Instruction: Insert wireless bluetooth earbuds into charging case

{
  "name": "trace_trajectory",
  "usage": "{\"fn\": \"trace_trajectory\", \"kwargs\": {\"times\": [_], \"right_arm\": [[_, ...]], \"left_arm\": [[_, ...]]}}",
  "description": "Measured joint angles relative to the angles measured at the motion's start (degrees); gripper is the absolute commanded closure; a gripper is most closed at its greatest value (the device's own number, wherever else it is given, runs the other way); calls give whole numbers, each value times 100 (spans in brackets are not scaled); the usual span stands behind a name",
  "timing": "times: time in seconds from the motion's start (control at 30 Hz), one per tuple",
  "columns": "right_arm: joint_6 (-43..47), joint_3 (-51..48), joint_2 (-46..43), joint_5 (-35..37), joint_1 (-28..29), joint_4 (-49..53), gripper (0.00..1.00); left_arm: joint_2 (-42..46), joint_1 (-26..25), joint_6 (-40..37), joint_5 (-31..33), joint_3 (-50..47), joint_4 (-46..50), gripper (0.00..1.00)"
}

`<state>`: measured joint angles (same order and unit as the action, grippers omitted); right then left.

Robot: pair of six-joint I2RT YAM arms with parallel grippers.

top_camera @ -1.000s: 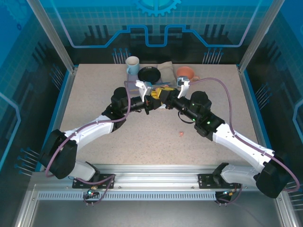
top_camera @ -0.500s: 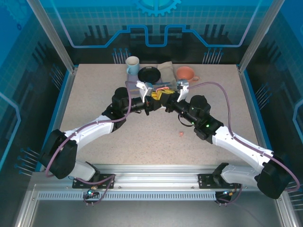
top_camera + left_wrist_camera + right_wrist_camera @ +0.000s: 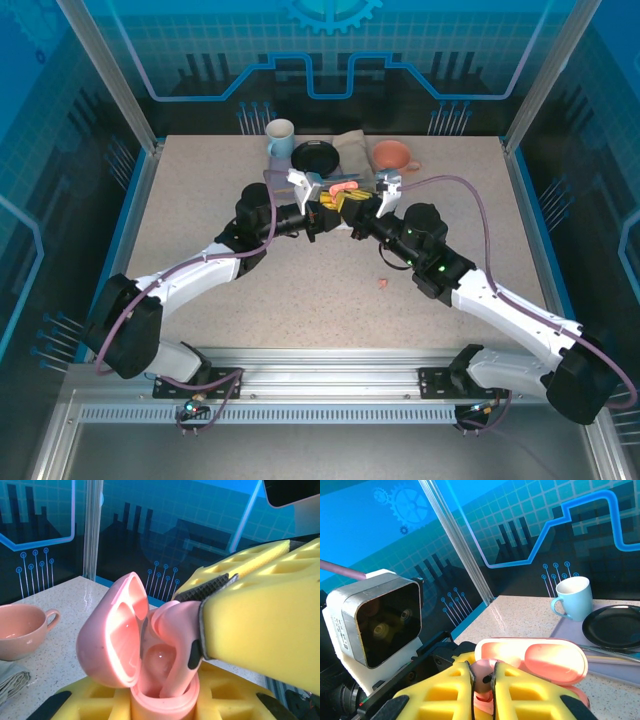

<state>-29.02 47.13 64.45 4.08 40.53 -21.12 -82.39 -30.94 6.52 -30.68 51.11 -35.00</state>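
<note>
Since the earlier frame the right arm had shifted slightly toward the left one, and a sliver of pink had come into sight between the two wrist cameras in the top view. The arms met over the back half of the bench [image 3: 200,210], just in front of the crockery.

The left hand [image 3: 162,702] was clenched on the charging case [image 3: 120,640], a pink shell standing upright between its yellow fingers. The lid was swung open and leaned away to the left in the left wrist view. The right hand [image 3: 482,680] was clamped on a pink earbud [image 3: 175,630], pinched between its yellow fingers. The earbud's rounded head was above the rim of the case and its stem pointed down into the open mouth. Whether the stem had reached the bottom of its socket could not be told. From the right wrist the open lid showed as a long pink oval just beyond the fingertips, with the left arm's camera housing [image 3: 380,615] close on the left.

A second pink earbud [image 3: 383,283] lay loose on the bench, well apart from the hands and nearer the right arm's forearm. Along the back edge stood a pale blue mug [image 3: 575,597], a black plate [image 3: 615,625] just beside it, a folded cloth [image 3: 352,148] and a salmon cup [image 3: 20,630].
</note>
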Motion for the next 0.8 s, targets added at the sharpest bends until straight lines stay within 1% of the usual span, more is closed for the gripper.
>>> {"fn": "trace_trajectory", "kwargs": {"times": [0.13,0.27,0.33,0.4,0.47,0.67,0.8], "right_arm": [[61,0,0,-4,0,17,86],[120,0,0,-24,0,81,78],[142,2,-9,-46,0,133,72],[149,28,-28,-48,0,258,70],[146,68,-48,-52,0,374,60],[-37,238,-96,-153,-7,702,37],[-282,448,-98,-195,-118,964,31]], "left_arm": [[0,0,-2,0,2,7,100],[0,0,-2,4,7,66,100],[0,0,-2,26,7,103,100],[0,2,-2,44,7,133,100],[0,0,-2,57,7,138,100],[0,2,-4,144,7,138,100],[0,2,-24,151,7,98,100]]}}
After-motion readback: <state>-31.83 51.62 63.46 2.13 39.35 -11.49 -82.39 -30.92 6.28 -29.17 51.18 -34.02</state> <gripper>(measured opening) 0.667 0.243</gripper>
